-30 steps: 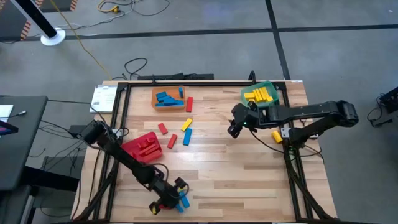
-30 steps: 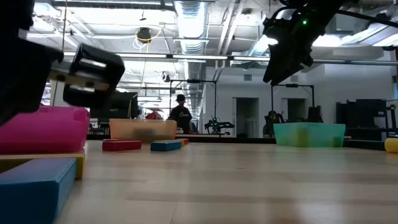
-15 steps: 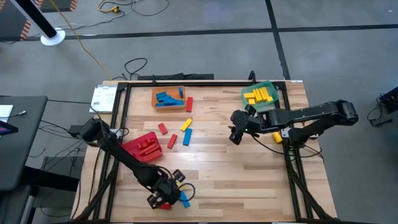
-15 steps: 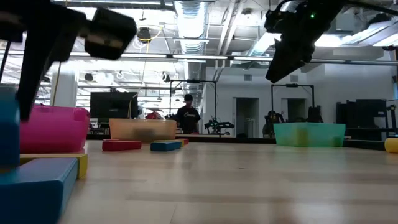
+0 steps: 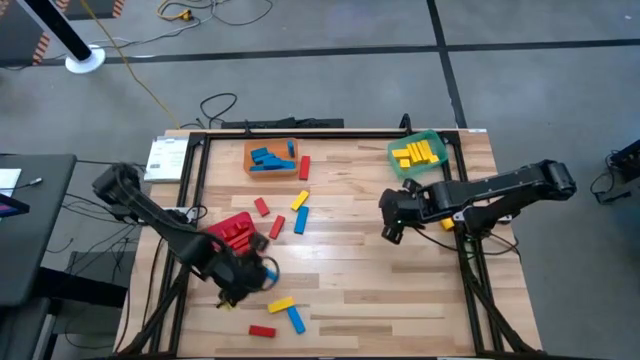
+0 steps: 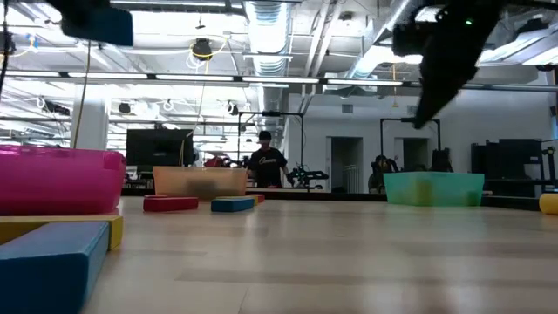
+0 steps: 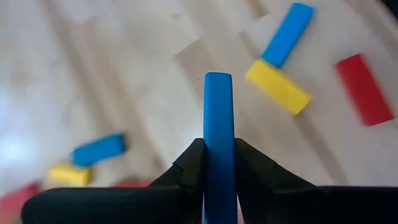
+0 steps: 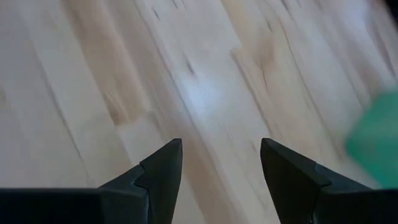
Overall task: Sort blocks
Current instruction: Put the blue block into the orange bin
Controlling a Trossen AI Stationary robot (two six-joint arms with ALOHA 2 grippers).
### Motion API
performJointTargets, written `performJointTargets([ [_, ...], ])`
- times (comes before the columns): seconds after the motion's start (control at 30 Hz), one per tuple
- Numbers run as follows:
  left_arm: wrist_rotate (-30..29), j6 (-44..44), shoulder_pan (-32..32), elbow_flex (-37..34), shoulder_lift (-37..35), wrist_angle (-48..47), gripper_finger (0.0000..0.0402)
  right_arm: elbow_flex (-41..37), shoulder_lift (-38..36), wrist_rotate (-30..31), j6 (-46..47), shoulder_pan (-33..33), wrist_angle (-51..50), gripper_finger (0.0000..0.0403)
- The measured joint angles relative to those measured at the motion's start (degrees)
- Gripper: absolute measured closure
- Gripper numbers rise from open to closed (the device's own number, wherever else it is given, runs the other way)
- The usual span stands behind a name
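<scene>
My left gripper [image 5: 245,283] is shut on a blue block [image 7: 218,112] and hangs above the table's near left part, just in front of the red bin [image 5: 232,234]. Below it, a yellow block [image 5: 280,302], a blue block [image 5: 297,318] and a red block [image 5: 262,331] lie flat near the front edge. Several more blocks lie flat mid-table, among them a red one [image 5: 278,227] and a blue one [image 5: 300,221]. My right gripper [image 8: 221,152] is open over bare wood, in front of the green bin [image 5: 420,153]. My left gripper pinches the blue block between its two fingers, one on each broad face [image 7: 219,158]. The block stands on edge in the hold and its free end [image 7: 218,78] sticks out past the fingertips. It is lifted clear of the table, with the fingers slanting downward.
The orange bin [image 5: 270,157] at the far left holds blue blocks, and the green bin holds yellow ones. A red block [image 5: 304,167] lies beside the orange bin. A yellow object [image 5: 445,220] sits at the right rail. Bare wood spreads across the table's middle and near right.
My left gripper has risen from the near edge and gone toward the red bin, tipping as it went. It carries the blue block, which is now lifted clear of the table. My right gripper has drifted a little toward the near edge, still open.
</scene>
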Motion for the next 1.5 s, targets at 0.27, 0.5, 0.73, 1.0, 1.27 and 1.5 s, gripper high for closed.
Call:
performJointTargets([
  [0.27, -8.6, -9.9, 0.5, 0.0, -8.4, -15.9, 0.0348, 0.0, 0.0, -2.3, 16.7, 0.0, -15.7, 0.0171],
  [0.5, -10.9, -21.1, 2.9, -3.2, -11.7, -28.4, 0.0348, 0.0, 0.0, -4.5, 24.2, 0.0, -22.3, 0.0171],
  [0.73, -8.5, -27.1, 7.1, -13.7, -15.3, -28.3, 0.0348, 0.0, 0.0, -4.5, 29.7, 0.0, -27.8, 0.0171],
  [1.0, -15.5, -29.6, 13.4, -20.6, -19.0, -24.5, 0.0348, 0.0, 0.0, -4.5, 32.3, 0.0, -29.4, 0.0171],
  [1.27, -20.3, -16.9, 28.0, -21.0, -21.3, -11.1, 0.0348, 0.0, 0.0, -4.4, 35.9, 1.4, -30.1, 0.0171],
  [1.5, -14.0, 0.3, 43.1, -21.1, -19.5, 3.6, 0.0348, 0.0, 0.0, -4.4, 41.2, 5.9, -32.1, 0.0171],
])
